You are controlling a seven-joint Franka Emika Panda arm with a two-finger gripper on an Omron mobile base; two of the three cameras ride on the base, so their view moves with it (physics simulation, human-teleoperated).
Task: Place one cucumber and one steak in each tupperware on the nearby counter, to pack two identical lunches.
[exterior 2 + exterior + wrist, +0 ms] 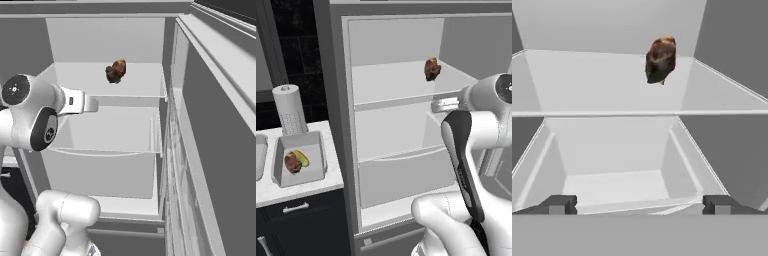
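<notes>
A reddish-brown steak [432,69] [116,71] [660,60] rests at the back right of the open fridge's upper shelf. My gripper [438,104] [92,103] [639,205] is open and empty. It hovers in front of the fridge at the level of the shelf edge, below and short of that steak. On the counter to the left stands a light grey tupperware [313,145] holding another steak [292,162] and a yellowish-green cucumber [302,158] side by side. A second tupperware [259,155] shows partly at the left edge; its inside is hidden.
A paper towel roll [289,110] stands behind the tupperware on the marble counter [301,191]. A deep drawer [617,185] sits below the fridge's upper shelf. The open fridge door [215,130] runs along the right side, close to the arm.
</notes>
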